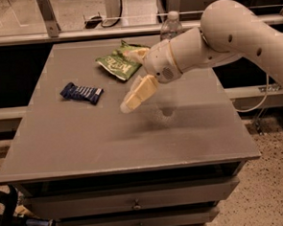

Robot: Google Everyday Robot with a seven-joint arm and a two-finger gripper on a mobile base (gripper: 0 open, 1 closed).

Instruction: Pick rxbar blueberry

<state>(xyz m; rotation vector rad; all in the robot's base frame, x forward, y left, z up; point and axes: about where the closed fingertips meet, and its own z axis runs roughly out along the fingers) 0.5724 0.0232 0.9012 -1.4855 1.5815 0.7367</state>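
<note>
The rxbar blueberry (81,93), a small flat dark-blue wrapper with a white-striped panel, lies on the left part of the grey table (85,142). My gripper (128,81) hovers above the table's middle, right of the bar and apart from it. Its two cream fingers (138,93) are spread open with nothing between them. The upper finger sits over the edge of the green chip bag (115,64).
A clear water bottle (171,27) stands at the back of the table, partly hidden behind my white arm (223,38). The table has drawers below its front edge (130,166). A rail and glass wall run behind the table.
</note>
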